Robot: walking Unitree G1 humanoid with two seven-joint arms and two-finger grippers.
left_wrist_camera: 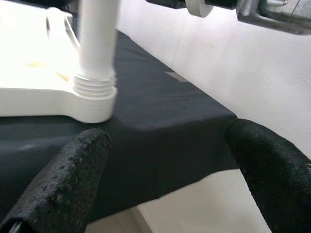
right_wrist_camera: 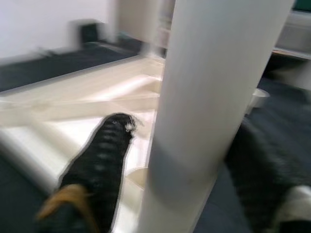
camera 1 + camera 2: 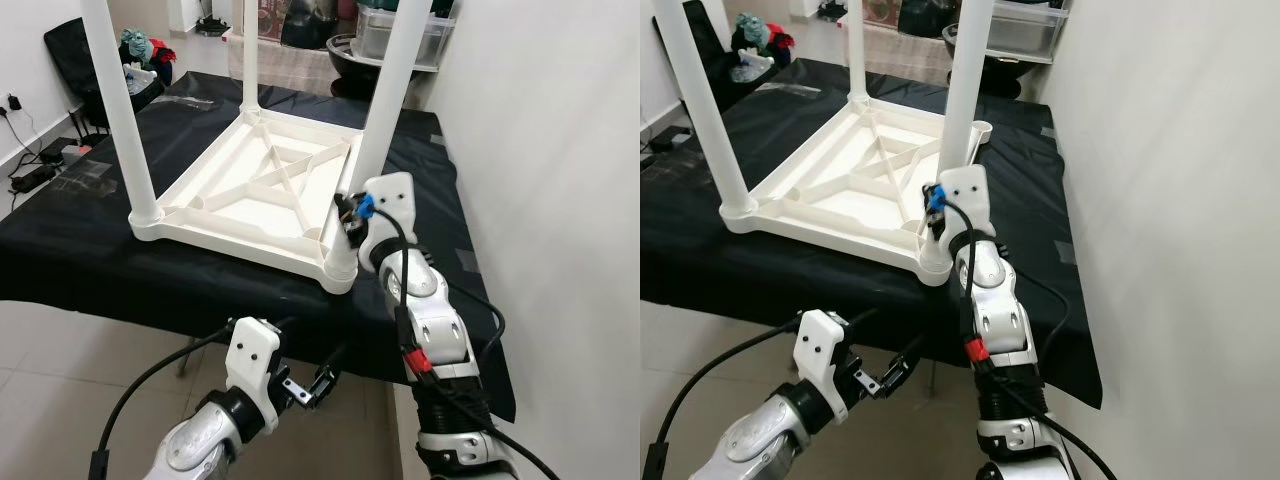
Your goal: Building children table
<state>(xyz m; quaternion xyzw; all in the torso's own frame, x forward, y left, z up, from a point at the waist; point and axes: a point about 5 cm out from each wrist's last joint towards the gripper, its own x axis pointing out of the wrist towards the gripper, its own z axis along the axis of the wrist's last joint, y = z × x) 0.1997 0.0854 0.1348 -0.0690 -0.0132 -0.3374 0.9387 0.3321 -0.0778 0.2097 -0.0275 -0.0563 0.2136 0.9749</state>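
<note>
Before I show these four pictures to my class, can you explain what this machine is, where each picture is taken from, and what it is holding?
It is a humanoid robot with two silver arms, each ending in a claw of two black fingers. The two wide pictures come from cameras in its head; the two close ones sit on its wrists. On the black-covered table lies a white children's table top, upside down, with legs pointing up. The right claw straddles the near leg at its socket. The left claw hangs open in front of the table's edge, holding nothing.

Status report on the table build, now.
Right pincer open round the near-right table leg, low by its socket. Left pincer open, in front of the black-draped table edge. Upturned white tabletop, three legs standing. Nothing obstructing.
</note>
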